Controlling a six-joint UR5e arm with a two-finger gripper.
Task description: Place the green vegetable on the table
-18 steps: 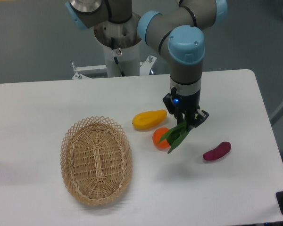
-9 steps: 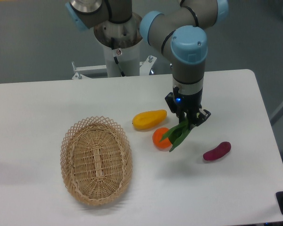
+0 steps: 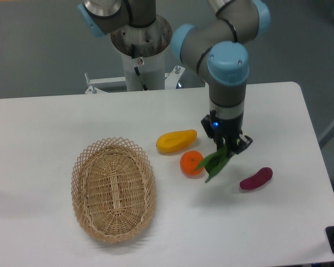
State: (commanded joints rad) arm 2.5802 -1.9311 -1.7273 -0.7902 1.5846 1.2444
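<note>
The green vegetable (image 3: pixel 212 164) hangs from my gripper (image 3: pixel 228 147), leaf end pointing down-left, held above the white table (image 3: pixel 55 122). The gripper is shut on its stem end. The leaf overlaps the right edge of an orange fruit (image 3: pixel 190 163) in the view; I cannot tell whether they touch. The vegetable's tip is still well above the tabletop, between the orange fruit and a purple eggplant-like piece (image 3: pixel 256 178).
A yellow fruit (image 3: pixel 176 141) lies left of the gripper. An oval wicker basket (image 3: pixel 113 189) sits at the front left of the table. The robot's base column (image 3: pixel 139 50) stands behind the table's far edge.
The gripper has moved a little to the right with the green vegetable, so the leaf covers less of the orange fruit.
</note>
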